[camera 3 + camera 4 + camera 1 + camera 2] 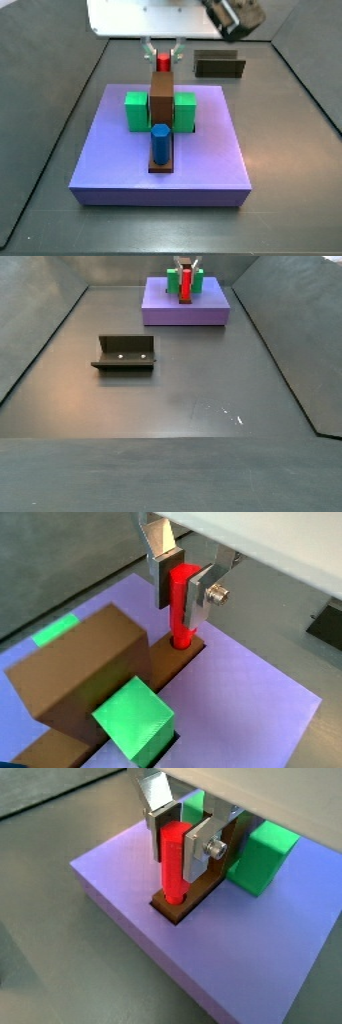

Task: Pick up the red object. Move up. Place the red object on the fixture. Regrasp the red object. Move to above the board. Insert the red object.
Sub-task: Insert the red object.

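The end effector [181, 580] is closed on the red object [181, 604] and hangs over the board [134, 908], at the board's far end in a side view [163, 55]. The peg stands upright, and its lower tip is already in the brown recess, just beside the end of the brown bar [80, 672].

In my judgement the step in hand is the insertion. To do it well, keep the peg vertical, push straight down slowly, and release only when it is seated; any tilt may jam it against the edge of the slot.

Count: one red object, one blue peg [160, 142], one brown bar, two green blocks [136, 110] [186, 108], one board, and one fixture [124, 352], empty, about 7 o'clock from the board and well apart.
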{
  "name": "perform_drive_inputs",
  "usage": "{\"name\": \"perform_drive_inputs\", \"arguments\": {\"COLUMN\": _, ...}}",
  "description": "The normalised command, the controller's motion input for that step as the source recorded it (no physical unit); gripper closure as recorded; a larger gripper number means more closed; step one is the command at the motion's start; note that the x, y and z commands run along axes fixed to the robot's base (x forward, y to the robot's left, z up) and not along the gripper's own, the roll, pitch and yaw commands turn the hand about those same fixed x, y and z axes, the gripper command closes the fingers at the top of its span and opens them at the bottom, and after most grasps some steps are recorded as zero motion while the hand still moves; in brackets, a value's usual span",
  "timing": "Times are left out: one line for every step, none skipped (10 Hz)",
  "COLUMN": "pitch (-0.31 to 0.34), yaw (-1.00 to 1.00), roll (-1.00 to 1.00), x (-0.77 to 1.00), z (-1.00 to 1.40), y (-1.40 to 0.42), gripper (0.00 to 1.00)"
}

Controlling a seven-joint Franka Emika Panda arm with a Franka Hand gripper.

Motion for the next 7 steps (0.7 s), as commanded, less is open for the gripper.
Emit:
{"name": "perform_drive_inputs", "arguments": {"pitch": -0.053, "yaw": 0.05, "roll": 0.26, "x": -0.01, "z": -0.49, "y": 0.00, "gripper": 1.00}}
{"name": "perform_drive_inputs", "arguments": {"pitch": -0.004, "yaw": 0.02, "roll": 0.01, "x": -0.01, "z": -0.38, "y": 0.00, "gripper": 1.00}}
{"name": "perform_drive_inputs", "arguments": {"pitch": 0.000, "yaw": 0.04, "roll": -0.12, "x": 0.00, "z": -0.18, "y": -0.11, "gripper": 1.00}}
{"name": "perform_drive_inputs", "arguments": {"pitch": 0.000, "yaw": 0.03, "roll": -0.17, "x": 0.00, "z": -0.11, "y": -0.12, "gripper": 1.00}}
{"name": "perform_drive_inputs", "arguments": {"pitch": -0.074, "yaw": 0.00, "roll": -0.13, "x": 0.03, "z": -0.55, "y": 0.00, "gripper": 1.00}}
{"name": "perform_drive_inputs", "arguments": {"pitch": -0.144, "yaw": 0.04, "roll": -0.06, "x": 0.00, "z": -0.69, "y": 0.03, "gripper": 1.00}}
{"name": "perform_drive_inputs", "arguments": {"pitch": 0.000, "yaw": 0.00, "roll": 0.01, "x": 0.00, "z": 0.00, "y": 0.00, "gripper": 1.00}}
